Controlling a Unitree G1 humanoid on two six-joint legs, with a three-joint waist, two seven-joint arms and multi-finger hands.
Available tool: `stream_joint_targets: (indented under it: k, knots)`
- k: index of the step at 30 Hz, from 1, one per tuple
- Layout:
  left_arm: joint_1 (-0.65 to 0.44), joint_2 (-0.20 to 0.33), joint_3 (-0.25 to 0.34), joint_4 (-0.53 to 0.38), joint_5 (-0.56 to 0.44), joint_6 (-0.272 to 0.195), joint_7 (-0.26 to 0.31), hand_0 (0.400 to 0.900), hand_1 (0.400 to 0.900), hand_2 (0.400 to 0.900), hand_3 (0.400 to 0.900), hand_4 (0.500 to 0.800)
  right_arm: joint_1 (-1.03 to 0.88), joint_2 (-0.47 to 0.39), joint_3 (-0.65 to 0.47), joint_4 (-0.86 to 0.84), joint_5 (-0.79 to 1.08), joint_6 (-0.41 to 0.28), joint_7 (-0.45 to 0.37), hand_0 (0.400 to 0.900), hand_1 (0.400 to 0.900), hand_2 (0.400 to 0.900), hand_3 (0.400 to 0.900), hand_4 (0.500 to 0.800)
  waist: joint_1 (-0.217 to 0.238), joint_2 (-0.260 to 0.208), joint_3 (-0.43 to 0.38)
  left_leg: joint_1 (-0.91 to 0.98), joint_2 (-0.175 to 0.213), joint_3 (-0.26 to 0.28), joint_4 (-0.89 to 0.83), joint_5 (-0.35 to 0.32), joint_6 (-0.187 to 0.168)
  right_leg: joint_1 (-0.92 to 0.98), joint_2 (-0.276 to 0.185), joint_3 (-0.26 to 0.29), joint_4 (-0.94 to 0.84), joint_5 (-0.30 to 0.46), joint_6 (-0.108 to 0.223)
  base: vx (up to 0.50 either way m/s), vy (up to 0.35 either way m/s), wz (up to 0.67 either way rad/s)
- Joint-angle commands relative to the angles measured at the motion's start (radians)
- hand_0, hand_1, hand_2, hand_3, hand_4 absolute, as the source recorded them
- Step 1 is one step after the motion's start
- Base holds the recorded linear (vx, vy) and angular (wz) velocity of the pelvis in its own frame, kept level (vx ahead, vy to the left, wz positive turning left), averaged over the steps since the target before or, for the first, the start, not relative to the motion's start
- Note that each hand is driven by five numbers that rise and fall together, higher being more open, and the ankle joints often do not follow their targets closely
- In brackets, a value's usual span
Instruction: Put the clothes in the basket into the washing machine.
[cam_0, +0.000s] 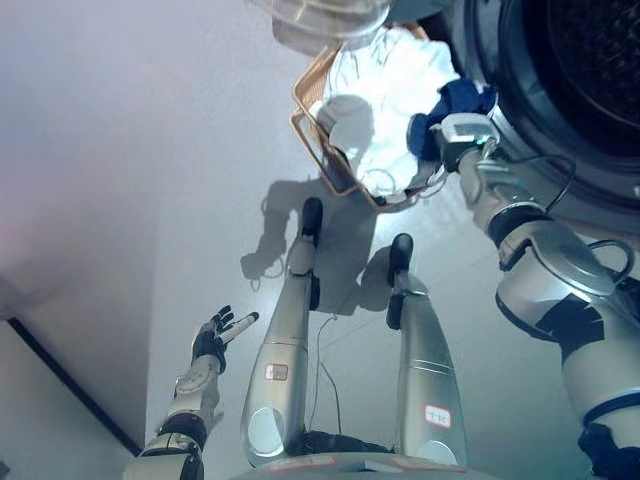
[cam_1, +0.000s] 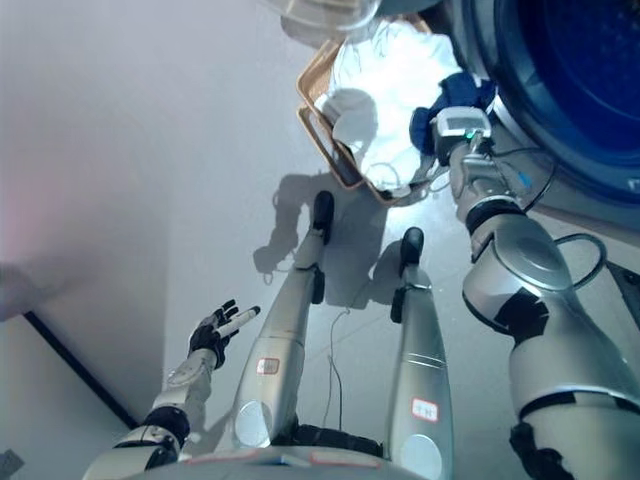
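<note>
The clothes (cam_0: 395, 95) lie heaped in a brown basket (cam_0: 312, 110) on the pale floor (cam_0: 150, 200), near the top of both views: a large mound of white cloth fills most of it, and a dark blue garment (cam_0: 460, 100) sits at the mound's right edge, on the side nearest the washing machine (cam_0: 560, 90). The basket stands just beside the machine, whose round dark door opening takes up the upper right corner. A clear plastic rim (cam_0: 320, 15) shows at the top edge above the basket; what it belongs to cannot be told.

The right arm comes up from the lower right, bent at the elbow, with the forearm pointing toward the basket's right edge. The right hand (cam_0: 425, 135) reaches into the blue garment and the white cloth there; its fingers are hidden in the fabric, so whether they are spread or closed on anything cannot be told.

The left arm hangs low at the lower left, well apart from the basket. The left hand (cam_0: 215, 340) is held over bare floor with its fingers straight and slightly fanned, a black-tipped white finger pointing up and to the right, holding nothing.
</note>
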Motion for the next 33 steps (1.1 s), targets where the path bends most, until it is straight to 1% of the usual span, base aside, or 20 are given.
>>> stream_joint_targets:
  k: [1, 3, 4, 5, 6, 7, 8, 9, 10, 13, 16, 20, 22, 24, 27, 28, 29, 33]
  knots:
    - [0.063, -0.027, 0.012, 0.007, -0.037, -0.014, 0.044, 0.9, 0.9, 0.9, 0.9, 0.8, -0.168, -0.125, 0.101, 0.07, 0.027, 0.009, -0.06, 0.9, 0.9, 0.9, 0.9, 0.8, -0.02, 0.176, -0.016, -0.049, 0.021, 0.013, 0.14, -0.053, -0.056, -0.002, -0.032, 0.087, 0.026, 0.199, 0.088, 0.02, 0.053, -0.02]
    - [0.065, -0.03, 0.012, 0.0, -0.035, -0.016, 0.046, 0.9, 0.9, 0.9, 0.9, 0.8, -0.223, -0.152, 0.148, 0.087, 0.032, 0.012, -0.064, 0.9, 0.9, 0.9, 0.9, 0.8, -0.018, 0.201, -0.016, -0.084, 0.017, 0.003, 0.156, -0.05, -0.058, -0.039, -0.03, 0.096, 0.045, 0.199, 0.098, 0.03, 0.056, -0.02]
    - [0.066, -0.035, 0.015, 0.002, -0.038, -0.02, 0.046, 0.9, 0.9, 0.9, 0.9, 0.8, -0.239, -0.162, 0.171, 0.094, 0.03, 0.013, -0.061, 0.9, 0.9, 0.9, 0.9, 0.8, -0.017, 0.21, -0.016, -0.085, 0.022, 0.009, 0.152, -0.052, -0.053, -0.042, -0.031, 0.098, 0.043, 0.198, 0.1, 0.06, 0.052, -0.12]
    - [-0.066, -0.021, 0.013, 0.142, -0.064, -0.011, 0.083, 0.9, 0.9, 0.9, 0.9, 0.8, -0.239, -0.137, 0.183, 0.115, 0.029, 0.009, -0.065, 0.9, 0.9, 0.9, 0.9, 0.8, -0.036, 0.196, -0.016, -0.095, 0.019, 0.004, 0.151, -0.055, -0.056, -0.063, -0.031, 0.103, 0.05, 0.199, 0.098, 0.07, 0.054, -0.14]
    - [-0.13, -0.02, 0.015, 0.154, -0.056, -0.006, 0.073, 0.9, 0.9, 0.9, 0.9, 0.8, -0.258, -0.112, 0.204, 0.135, 0.025, 0.027, -0.065, 0.9, 0.9, 0.9, 0.9, 0.8, -0.045, 0.2, -0.016, -0.104, 0.02, 0.006, 0.146, -0.053, -0.057, -0.077, -0.032, 0.11, 0.054, 0.199, 0.098, 0.08, 0.039, -0.09]
    - [-0.12, -0.02, 0.003, 0.145, -0.049, -0.007, 0.065, 0.9, 0.9, 0.9, 0.9, 0.8, -0.281, -0.107, 0.223, 0.159, 0.035, 0.038, -0.076, 0.9, 0.9, 0.9, 0.9, 0.8, -0.042, 0.21, -0.016, -0.11, 0.018, 0.011, 0.146, -0.051, -0.054, -0.082, -0.034, 0.109, 0.058, 0.199, 0.098, 0.06, 0.016, 0.03]
    - [-0.104, -0.034, -0.004, 0.136, -0.046, -0.006, 0.061, 0.9, 0.9, 0.9, 0.9, 0.8, -0.307, -0.098, 0.241, 0.163, 0.043, 0.041, -0.073, 0.9, 0.9, 0.9, 0.9, 0.8, -0.04, 0.216, -0.016, -0.114, 0.02, 0.01, 0.143, -0.049, -0.054, -0.081, -0.034, 0.114, 0.055, 0.2, 0.101, 0.04, -0.011, 0.06]
    - [-0.104, -0.036, -0.004, 0.135, -0.046, -0.006, 0.062, 0.9, 0.9, 0.9, 0.9, 0.8, -0.307, -0.098, 0.243, 0.163, 0.043, 0.04, -0.072, 0.9, 0.9, 0.9, 0.9, 0.8, -0.04, 0.218, -0.016, -0.114, 0.02, 0.009, 0.143, -0.049, -0.054, -0.081, -0.034, 0.113, 0.055, 0.2, 0.101, 0.07, -0.005, 0.04]
    - [-0.074, -0.049, -0.001, 0.095, -0.037, -0.007, 0.062, 0.9, 0.9, 0.9, 0.9, 0.8, -0.344, -0.098, 0.286, 0.173, 0.054, 0.044, -0.064, 0.9, 0.9, 0.9, 0.9, 0.8, -0.031, 0.234, -0.016, -0.11, 0.02, 0.008, 0.134, -0.045, -0.051, -0.077, -0.034, 0.117, 0.048, 0.203, 0.1, 0.07, 0.018, 0.0]
    - [-0.056, -0.042, 0.012, 0.064, -0.039, -0.012, 0.064, 0.9, 0.9, 0.9, 0.9, 0.8, -0.366, -0.12, 0.292, 0.175, 0.063, 0.041, -0.076, 0.9, 0.9, 0.9, 0.9, 0.8, -0.021, 0.242, -0.016, -0.132, 0.013, -0.002, 0.14, -0.041, -0.053, -0.096, -0.032, 0.133, 0.052, 0.208, 0.102, 0.06, 0.02, 0.01]
    - [-0.055, -0.033, 0.01, 0.048, -0.039, -0.012, 0.071, 0.9, 0.9, 0.9, 0.9, 0.8, -0.391, -0.112, 0.292, 0.184, 0.059, 0.047, -0.082, 0.9, 0.9, 0.9, 0.9, 0.8, -0.012, 0.24, -0.016, -0.145, 0.01, -0.005, 0.141, -0.042, -0.051, -0.114, -0.036, 0.141, 0.063, 0.208, 0.103, 0.04, 0.007, 0.05]
    - [-0.056, -0.02, 0.007, 0.017, -0.046, -0.012, 0.073, 0.9, 0.9, 0.9, 0.9, 0.8, -0.409, -0.138, 0.292, 0.18, 0.043, 0.05, -0.096, 0.9, 0.9, 0.9, 0.9, 0.8, -0.003, 0.235, -0.016, -0.185, 0.004, -0.012, 0.161, -0.041, -0.051, -0.155, -0.031, 0.152, 0.089, 0.207, 0.106, 0.02, 0.01, 0.0]
    - [-0.056, -0.016, 0.003, 0.001, -0.045, -0.011, 0.075, 0.9, 0.9, 0.9, 0.9, 0.8, -0.415, -0.143, 0.292, 0.178, 0.038, 0.05, -0.101, 0.9, 0.9, 0.9, 0.9, 0.8, 0.005, 0.234, -0.016, -0.215, 0.004, -0.013, 0.177, -0.044, -0.045, -0.183, -0.03, 0.151, 0.101, 0.203, 0.109, 0.0, 0.0, 0.0]
    - [-0.052, -0.005, 0.003, -0.011, -0.054, -0.013, 0.08, 0.9, 0.9, 0.9, 0.9, 0.8, -0.427, -0.152, 0.292, 0.181, 0.03, 0.049, -0.111, 0.9, 0.9, 0.9, 0.9, 0.8, 0.012, 0.232, -0.016, -0.258, -0.006, -0.025, 0.206, -0.045, -0.042, -0.223, -0.024, 0.153, 0.125, 0.202, 0.112, 0.0, 0.0, 0.0]
    - [-0.032, 0.008, 0.002, -0.027, -0.06, -0.019, 0.09, 0.9, 0.9, 0.9, 0.9, 0.8, -0.435, -0.162, 0.292, 0.187, 0.027, 0.051, -0.124, 0.9, 0.9, 0.9, 0.9, 0.8, 0.016, 0.235, -0.016, -0.307, -0.019, -0.036, 0.234, -0.044, -0.047, -0.264, -0.016, 0.162, 0.148, 0.201, 0.115, 0.0, 0.0, 0.0]
    - [-0.023, 0.012, 0.004, -0.036, -0.063, -0.021, 0.092, 0.9, 0.9, 0.9, 0.9, 0.8, -0.449, -0.168, 0.292, 0.185, 0.031, 0.049, -0.129, 0.541, 0.541, 0.541, 0.541, 0.585, 0.016, 0.235, -0.016, -0.318, -0.02, -0.038, 0.242, -0.043, -0.048, -0.281, -0.012, 0.168, 0.161, 0.201, 0.118, -0.01, 0.038, -0.04]
    - [-0.021, 0.012, 0.007, -0.045, -0.063, -0.02, 0.092, 0.9, 0.9, 0.9, 0.9, 0.8, -0.448, -0.169, 0.292, 0.176, 0.034, 0.045, -0.132, 0.4, 0.4, 0.4, 0.4, 0.5, 0.014, 0.233, -0.016, -0.321, -0.018, -0.034, 0.242, -0.046, -0.047, -0.288, -0.013, 0.171, 0.164, 0.197, 0.118, -0.02, 0.029, -0.03]
    - [-0.004, 0.015, 0.018, -0.074, -0.065, -0.024, 0.101, 0.9, 0.9, 0.9, 0.9, 0.8, -0.455, -0.159, 0.292, 0.138, 0.046, 0.043, -0.137, 0.4, 0.4, 0.4, 0.4, 0.5, -0.001, 0.225, -0.016, -0.321, -0.018, -0.033, 0.244, -0.048, -0.054, -0.299, -0.008, 0.185, 0.174, 0.194, 0.119, -0.01, 0.012, -0.03]
